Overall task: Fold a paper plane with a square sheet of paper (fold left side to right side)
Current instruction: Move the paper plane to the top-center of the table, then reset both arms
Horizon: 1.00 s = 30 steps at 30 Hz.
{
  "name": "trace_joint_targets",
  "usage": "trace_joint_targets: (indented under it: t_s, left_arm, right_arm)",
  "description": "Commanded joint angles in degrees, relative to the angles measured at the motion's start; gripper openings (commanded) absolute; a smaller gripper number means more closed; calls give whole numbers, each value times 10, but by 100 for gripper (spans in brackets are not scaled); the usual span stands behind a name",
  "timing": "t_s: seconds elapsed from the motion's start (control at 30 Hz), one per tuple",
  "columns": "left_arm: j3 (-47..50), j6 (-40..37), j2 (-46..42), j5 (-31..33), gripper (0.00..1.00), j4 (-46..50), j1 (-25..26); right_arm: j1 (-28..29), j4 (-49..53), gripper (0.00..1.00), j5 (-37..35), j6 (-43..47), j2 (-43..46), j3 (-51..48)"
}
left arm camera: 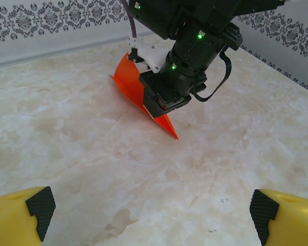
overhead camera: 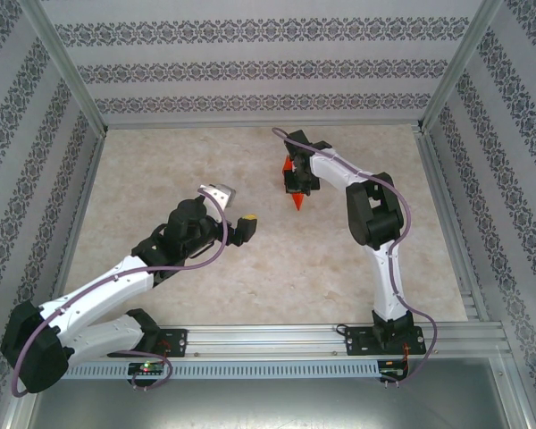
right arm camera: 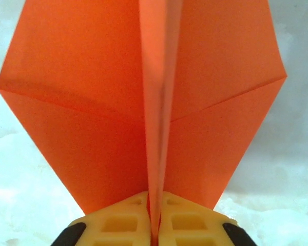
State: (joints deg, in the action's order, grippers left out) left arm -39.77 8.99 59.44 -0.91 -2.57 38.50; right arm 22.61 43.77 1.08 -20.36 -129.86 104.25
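The paper plane [overhead camera: 296, 200] is a bright orange dart held just above the table, its sharp tip pointing toward the near edge. My right gripper [overhead camera: 297, 181] is shut on its centre keel. In the right wrist view the two wings [right arm camera: 87, 107] spread out to either side of the upright crease, which is pinched between the yellow fingers [right arm camera: 118, 224]. The left wrist view looks across at the paper plane [left arm camera: 129, 82] under the right gripper's black body [left arm camera: 164, 97]. My left gripper [overhead camera: 235, 207] stands open to the plane's near left, with nothing between its yellow fingers [left arm camera: 18, 218].
The marble-patterned table [overhead camera: 161, 170] is bounded by patterned walls and aluminium posts [overhead camera: 67, 71]. A metal rail [overhead camera: 277, 338] with both arm bases runs along the near edge. The right arm's elbow [overhead camera: 372, 214] rises right of the plane.
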Motion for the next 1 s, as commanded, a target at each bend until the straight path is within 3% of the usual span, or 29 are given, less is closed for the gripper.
trace_joint_targets:
  t_s: [0.0, 0.1, 0.3, 0.53, 0.77, 0.97]
  left_arm:
    - [-18, -15, 2, 1, 100, 4, -5]
    - [-17, -14, 2, 6, 100, 2, -5]
    - [-21, -13, 7, 16, 100, 10, -5]
    - [-12, -5, 5, 45, 100, -5, -5]
    - [-1, 27, -4, 150, 100, -11, -15]
    - [29, 49, -15, 215, 100, -32, -86]
  right_arm:
    - [3, 28, 14, 4, 11, -7, 12]
    - [6, 28, 21, 8, 9, -6, 4]
    - [8, 27, 27, 8, 10, 0, 0]
    - [15, 33, 40, -29, 24, 60, -28]
    - [14, 4, 49, -58, 36, 218, -144]
    - [-20, -107, 69, -66, 49, 415, -317]
